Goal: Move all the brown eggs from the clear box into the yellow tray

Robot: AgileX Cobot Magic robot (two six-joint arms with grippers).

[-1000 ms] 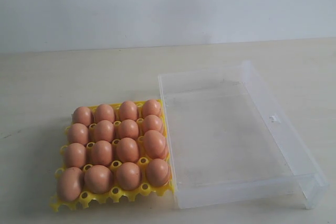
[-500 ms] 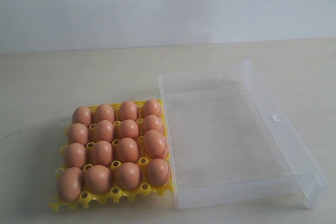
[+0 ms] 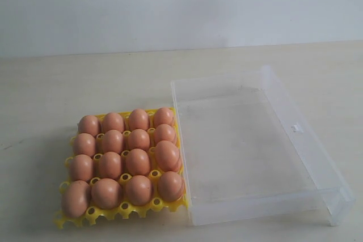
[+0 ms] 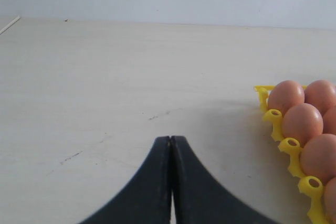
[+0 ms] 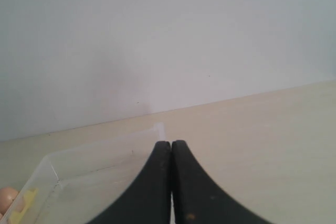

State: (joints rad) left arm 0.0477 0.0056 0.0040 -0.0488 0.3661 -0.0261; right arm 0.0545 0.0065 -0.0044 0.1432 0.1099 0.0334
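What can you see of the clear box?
The clear box is a shallow rectangle of colourless see-through plastic with low walls and a raised rim. It is empty and lies flat and open on the pale table. One side wall runs alongside the yellow tray; whether they touch is unclear.

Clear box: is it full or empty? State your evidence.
Empty: the clear box shows only bare floor; all sixteen brown eggs sit in the yellow tray.
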